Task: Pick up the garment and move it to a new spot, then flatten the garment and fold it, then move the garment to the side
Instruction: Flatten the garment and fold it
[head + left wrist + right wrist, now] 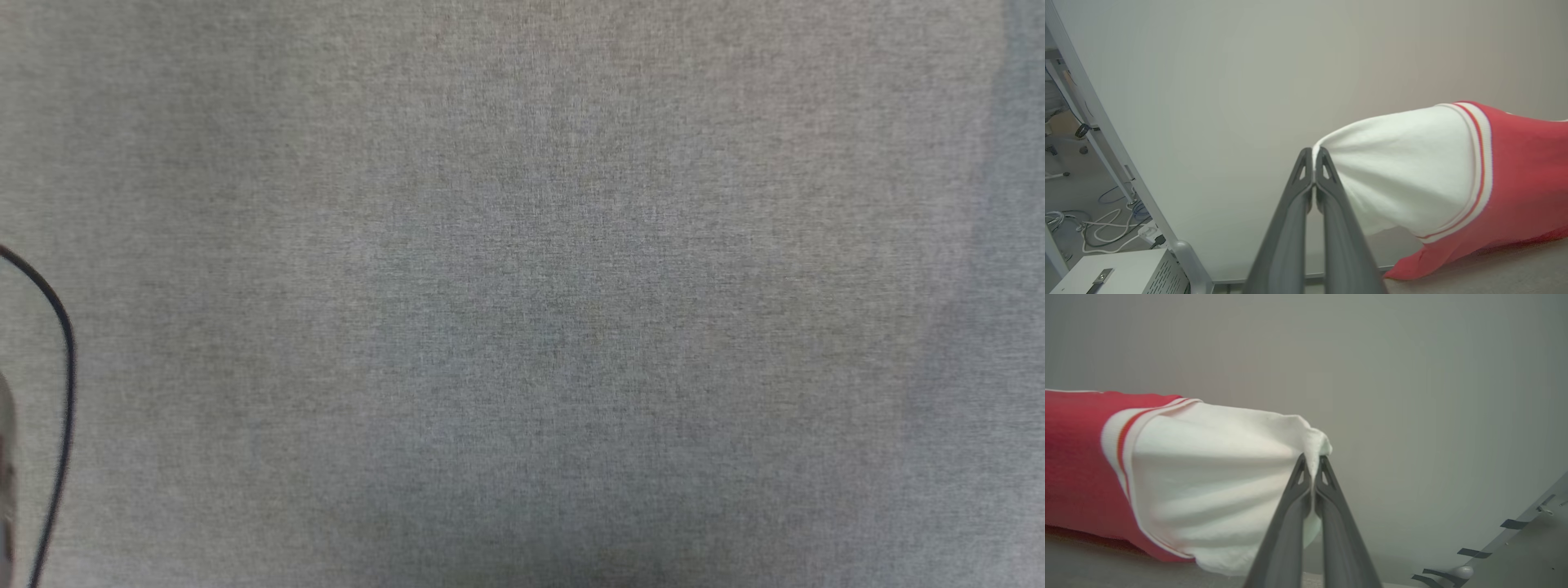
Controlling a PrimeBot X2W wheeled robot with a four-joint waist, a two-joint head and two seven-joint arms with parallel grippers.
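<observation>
Head view: plain grey cloth surface point(522, 294), evenly lit. Thin black cable point(65, 367) curves down the left edge.

Left wrist view: left gripper point(1314, 152) has its fingers pressed together, clamped on the cuff edge of a white sleeve. The garment point(1404, 171) runs off to the right of the view, white sleeve first, then striped trim, then red body. It hangs taut from the pinch, and its low red edge looks to touch the grey surface at the bottom right. Pale wall point(1208, 81) behind. To the left are a slanted metal frame point(1106, 139), loose floor cables point(1106, 228) and a white box point(1126, 273).

Right wrist view: right gripper point(1313, 458) is also closed tight, with a small fold of the other white sleeve's cuff bunched between the tips. The sleeve is pulled into long creases toward the pinch. The red body is at the left, low against the grey surface. Dark tape strips point(1470, 552) at the lower right.

Handling, judged: light, soft knit, limp, a little stretchy, not fragile. It will sag between the two holds and drape wherever it is lowered. Sleeve cuffs are thin holds and could slip under a hard pull. For laying flat, shoulders or hem corners would likely give better control.
</observation>
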